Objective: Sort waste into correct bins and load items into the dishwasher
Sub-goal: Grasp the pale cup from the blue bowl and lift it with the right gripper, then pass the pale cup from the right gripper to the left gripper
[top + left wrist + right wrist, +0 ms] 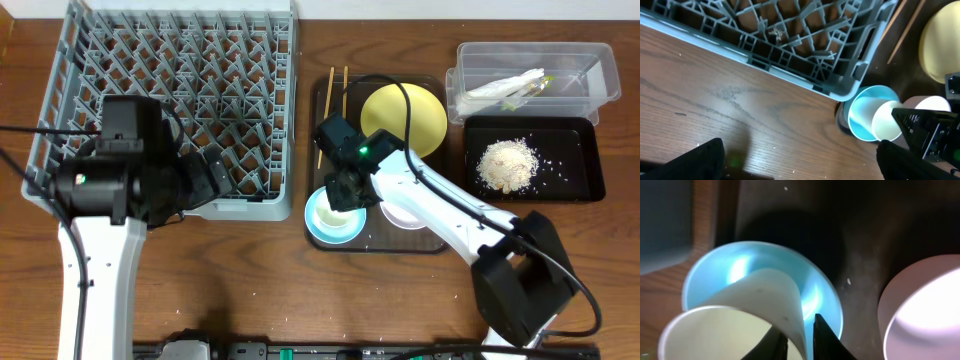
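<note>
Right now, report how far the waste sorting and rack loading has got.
Done: napkin and wrapper lie in the clear tub, crumbs in the black tray. In hand: the right gripper pinches the cup by its wall, in the blue bowl. Left: the rack holds no dishes; that bowl, the white bowl, plate and chopsticks wait.

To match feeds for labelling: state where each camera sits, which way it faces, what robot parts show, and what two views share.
Overhead: fixed above the table, facing straight down; dish rack, left arm and right arm show.
Left wrist: on the left arm, facing down by the rack's corner; open left gripper at bottom edge.
Right wrist: on the right arm, facing down at the blue bowl; right gripper closed on the white cup.
Shared: both wrist views show the bowl holding the cup.
</note>
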Robot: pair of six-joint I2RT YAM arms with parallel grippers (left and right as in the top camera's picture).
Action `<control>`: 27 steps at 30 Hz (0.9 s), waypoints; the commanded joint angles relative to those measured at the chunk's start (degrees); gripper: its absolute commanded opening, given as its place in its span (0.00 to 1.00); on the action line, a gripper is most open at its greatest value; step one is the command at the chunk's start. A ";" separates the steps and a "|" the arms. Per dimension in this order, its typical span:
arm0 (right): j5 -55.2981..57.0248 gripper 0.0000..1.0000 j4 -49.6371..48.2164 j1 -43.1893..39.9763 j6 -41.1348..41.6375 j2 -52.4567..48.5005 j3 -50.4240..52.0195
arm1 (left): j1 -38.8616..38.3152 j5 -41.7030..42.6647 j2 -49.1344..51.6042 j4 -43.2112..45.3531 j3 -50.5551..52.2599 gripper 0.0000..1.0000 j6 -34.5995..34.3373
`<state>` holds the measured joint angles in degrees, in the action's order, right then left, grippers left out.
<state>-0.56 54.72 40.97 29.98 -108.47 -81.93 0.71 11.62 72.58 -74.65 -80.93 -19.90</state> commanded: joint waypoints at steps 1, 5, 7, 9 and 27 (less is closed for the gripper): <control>1.64 0.01 -0.57 0.92 0.90 -1.01 0.42 | 0.24 -0.96 1.75 -0.63 0.13 0.99 0.07; 1.09 0.01 -0.11 0.28 1.27 -0.90 -0.72 | 0.24 -0.94 2.12 -0.81 0.13 0.99 0.07; -1.51 0.01 2.27 -0.92 1.20 -0.11 -2.69 | 0.24 -0.42 2.12 -1.42 0.13 0.99 0.07; -5.20 0.01 3.93 -2.91 -0.37 1.62 -4.02 | 0.24 1.01 2.12 -1.86 0.13 0.99 0.13; -69.24 0.01 -9.86 -24.90 -22.34 11.72 1.70 | 0.24 50.88 8.59 3.87 0.15 0.98 15.50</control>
<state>-56.01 47.77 15.88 10.57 -96.64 -82.50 0.71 48.90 78.17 -70.74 -80.93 -9.50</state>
